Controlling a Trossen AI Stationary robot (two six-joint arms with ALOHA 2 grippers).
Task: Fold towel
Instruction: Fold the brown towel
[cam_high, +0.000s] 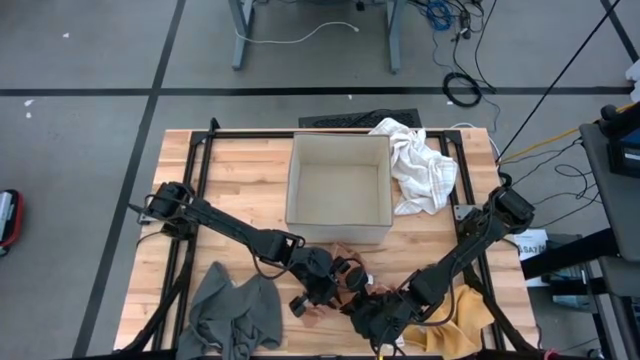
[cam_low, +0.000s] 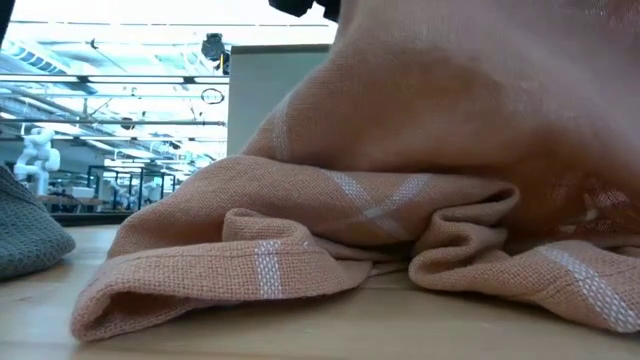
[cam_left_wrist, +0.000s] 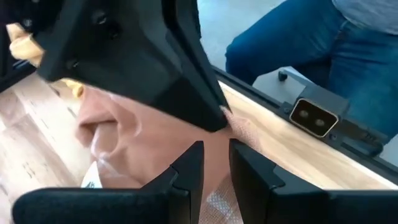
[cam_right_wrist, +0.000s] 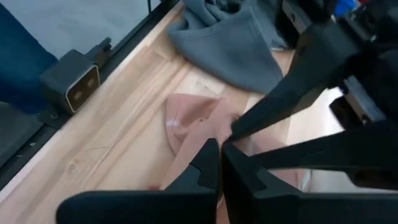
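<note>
The left tool (cam_high: 345, 277) and the right tool (cam_high: 372, 300) are close together at the front of the bench (cam_high: 240, 190), the left one part open and the right one pinched tight on a bit of the pink towel (cam_low: 330, 240), which lies bunched in soft lumps under them. I think the folding has only just started, because the towel is still crumpled with no flat, neat fold yet. Beside the left tool lies a gray cloth (cam_high: 232, 315), by the right tool a yellow cloth (cam_high: 470, 318), farther off a box (cam_high: 338, 190) and a white cloth (cam_high: 422, 165), then gray floor with cables.
</note>
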